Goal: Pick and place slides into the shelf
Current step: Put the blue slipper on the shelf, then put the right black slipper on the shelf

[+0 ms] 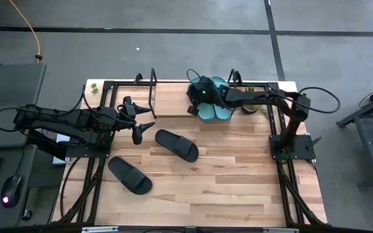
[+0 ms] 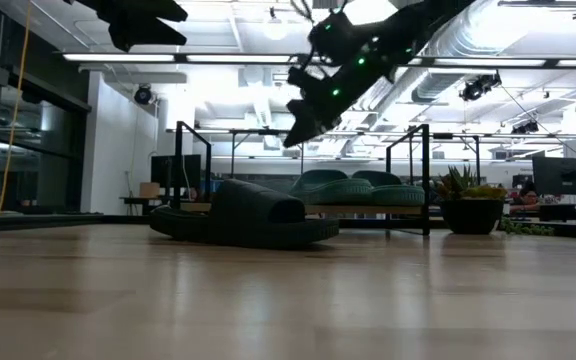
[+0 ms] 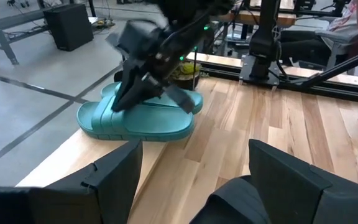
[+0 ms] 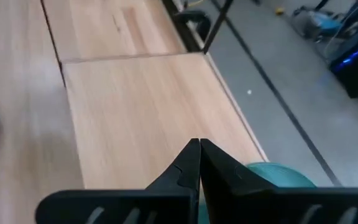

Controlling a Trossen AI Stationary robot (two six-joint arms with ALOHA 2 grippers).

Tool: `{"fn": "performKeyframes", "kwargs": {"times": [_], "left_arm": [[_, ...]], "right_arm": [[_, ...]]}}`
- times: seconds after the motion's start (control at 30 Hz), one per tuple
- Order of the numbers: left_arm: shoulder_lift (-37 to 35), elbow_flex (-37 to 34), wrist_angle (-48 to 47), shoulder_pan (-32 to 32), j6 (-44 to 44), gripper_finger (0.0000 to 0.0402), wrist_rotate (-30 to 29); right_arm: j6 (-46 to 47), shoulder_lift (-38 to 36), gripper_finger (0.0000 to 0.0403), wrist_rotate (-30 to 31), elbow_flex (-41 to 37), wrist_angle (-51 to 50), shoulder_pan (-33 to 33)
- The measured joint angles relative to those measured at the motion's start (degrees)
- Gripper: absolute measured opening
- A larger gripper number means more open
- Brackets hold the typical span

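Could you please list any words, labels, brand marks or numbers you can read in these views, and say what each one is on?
None: no text can be read in any view.
The two teal slides on the shelf and the two black slides on the table show no legible mark.
Both arms show green lights only, no lettering.
Screens and equipment in the room behind are too far off to read.

Matt rubbery teal slides (image 3: 135,118) lie on the shelf's (image 4: 142,106) smooth pale wood board.
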Motion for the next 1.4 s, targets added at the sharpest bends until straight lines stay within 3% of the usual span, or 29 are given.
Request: {"fn": "performKeyframes", "kwargs": {"times": [0.33, 0.53, 1.07, 1.4], "left_arm": [[0.0, 0.0, -0.22, 0.0, 0.11, 0.0273, -0.02], [0.0, 0.0, -0.45, 0.0, 0.11, 0.0273, 0.0], [0.0, 0.0, -0.4, 0.0, 0.11, 0.0273, 0.0], [0.0, 0.0, -0.42, 0.0, 0.11, 0.0273, 0.0]], "right_arm": [[-3.18, 12.73, 0.0, 3.36, 20.1, -20.87, -0.65], [-3.19, 17.36, 0.0, 7.06, 27.14, -31.06, -0.67], [2.43, 17.43, 0.0, 16.89, 27.03, -40.28, -1.41], [-0.21, 17.43, 0.0, 10.35, 26.92, -29.35, -0.17]]}}
